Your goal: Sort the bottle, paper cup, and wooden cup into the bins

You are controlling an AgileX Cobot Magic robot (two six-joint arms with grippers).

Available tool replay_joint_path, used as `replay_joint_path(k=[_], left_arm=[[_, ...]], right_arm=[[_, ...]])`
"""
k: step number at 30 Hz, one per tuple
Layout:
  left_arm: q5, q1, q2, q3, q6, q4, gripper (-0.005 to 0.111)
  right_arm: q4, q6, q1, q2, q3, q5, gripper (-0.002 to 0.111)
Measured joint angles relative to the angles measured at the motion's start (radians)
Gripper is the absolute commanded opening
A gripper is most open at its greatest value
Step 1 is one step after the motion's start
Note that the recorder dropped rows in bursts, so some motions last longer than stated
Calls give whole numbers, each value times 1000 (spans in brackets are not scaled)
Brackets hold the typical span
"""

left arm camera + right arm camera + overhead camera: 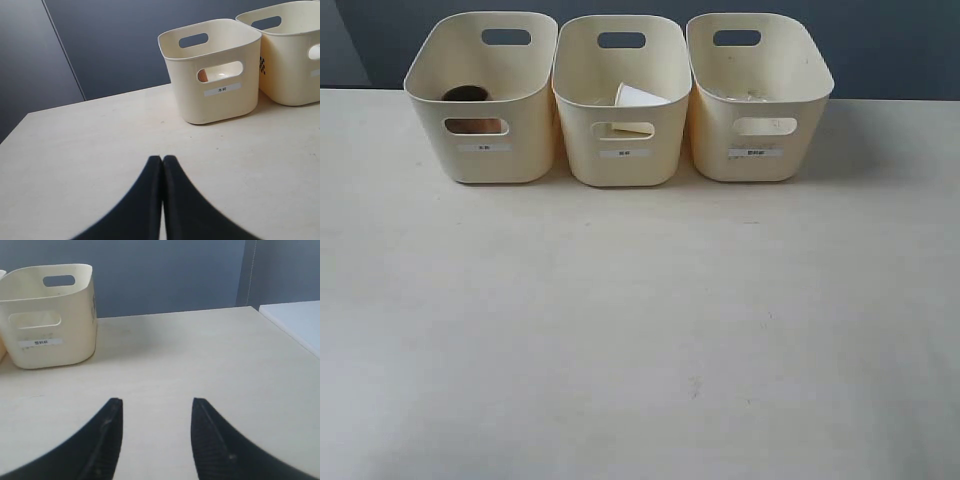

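across the bins all looks sorted; left jaws pressed together, right jaws spread, so i risk nudging a bin if either arm swings in.

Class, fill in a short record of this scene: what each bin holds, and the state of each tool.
left bin: wooden cup
middle bin: paper cup, tilted
right bin: something clear, hard to make out
left tool: shut, empty, above the table
right tool: open, empty
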Motion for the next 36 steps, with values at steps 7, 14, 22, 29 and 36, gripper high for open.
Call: replay_joint_path(k=[7, 14, 22, 29, 36], left_arm=[[0, 0, 0, 0, 0, 0, 0], [0, 0, 0, 0, 0, 0, 0], [0, 0, 0, 0, 0, 0, 0], [0, 0, 0, 0, 0, 0, 0], [0, 0, 0, 0, 0, 0, 0]], right_arm=[[14, -51, 0, 0, 0, -6, 43], [338, -380, 0, 0, 0, -6, 43], [423, -523, 0, 0, 0, -6, 43], [360, -400, 0, 0, 0, -6, 43], [317, -278, 0, 0, 0, -6, 43]])
